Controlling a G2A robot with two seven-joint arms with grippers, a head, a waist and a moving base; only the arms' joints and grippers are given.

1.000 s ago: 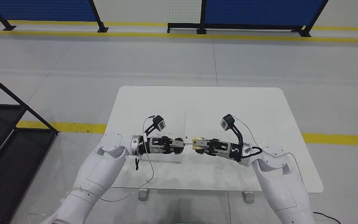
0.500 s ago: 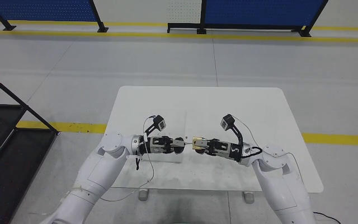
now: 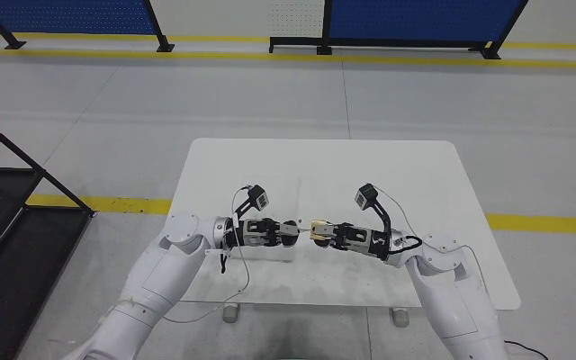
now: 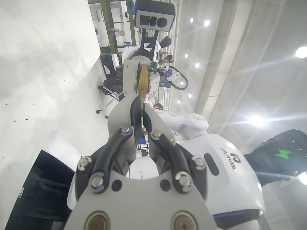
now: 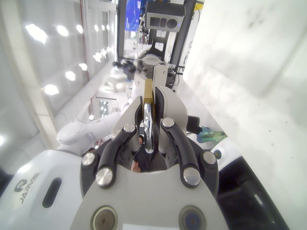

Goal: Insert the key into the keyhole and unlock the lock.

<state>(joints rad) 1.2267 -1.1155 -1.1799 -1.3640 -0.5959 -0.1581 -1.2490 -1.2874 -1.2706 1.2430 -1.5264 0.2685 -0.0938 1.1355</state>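
Top camera: high over the arms, facing steeply down, far enough to frame the whole worktop (image 3: 405,180). Wrist cameras: each close behind its own hand, left hand (image 4: 139,101) and right hand (image 5: 149,96), sighting forward at the other. All three share the lock (image 4: 143,80), between worktop centre and near edge.

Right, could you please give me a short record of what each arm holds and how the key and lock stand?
Left jaws: shut on the key
Right jaws: shut on the brass lock, shackle back toward the wrist
Key and lock: end to end, close together; whether the key is in the keyhole cannot be told
Support: both held in the air over the white table
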